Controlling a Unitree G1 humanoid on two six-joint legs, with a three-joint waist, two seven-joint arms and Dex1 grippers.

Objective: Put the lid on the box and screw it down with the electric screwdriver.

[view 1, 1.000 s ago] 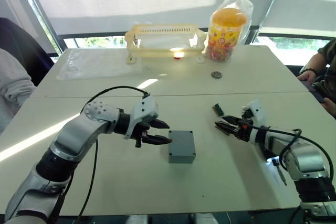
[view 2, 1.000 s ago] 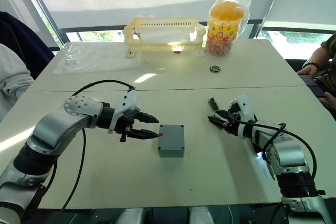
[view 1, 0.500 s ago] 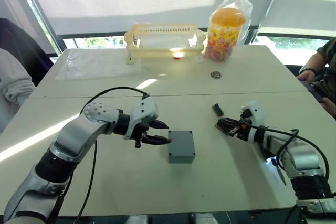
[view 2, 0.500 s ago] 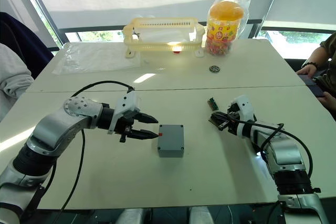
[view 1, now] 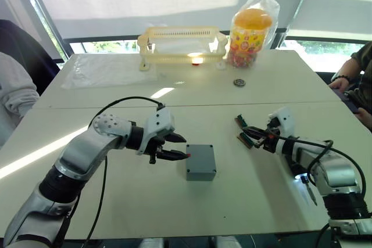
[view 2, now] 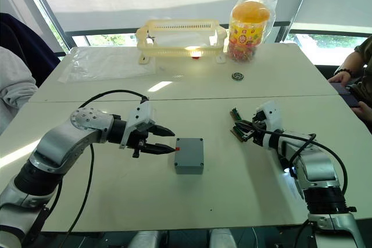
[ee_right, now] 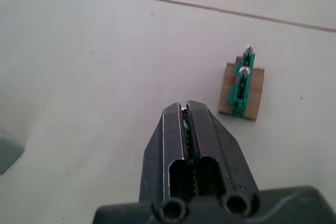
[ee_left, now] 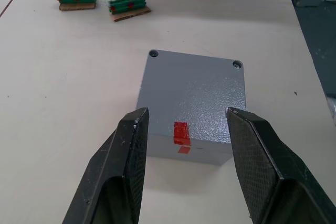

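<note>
The small square grey plastic box stands near the middle of the pale table. The thin grey plastic lid is already lying flat on top, its corner screw holes showing and the red mark on the side facing left.

The left gripper hangs just left of the box with its fingers part open and holding nothing. They are set narrower than the box and have not closed on it.

Well to the right, the right gripper has its fingers pinched nearly together on a screw at a small green screw-holder strip on a brown card. A matching green strip lies just beyond it on the table.

The step in hand looks like fetching a screw while the other arm steadies the box. To do it well, the left fingers should open wider, slide forward and squeeze the two side walls squarely and low, so the lid is not nudged off its holes. The right grip should stay on the screw and lift it clear of the strip.

A thin metal-tipped tool beside the right forearm may be the black electric screwdriver, though too little of it shows to be sure.
</note>
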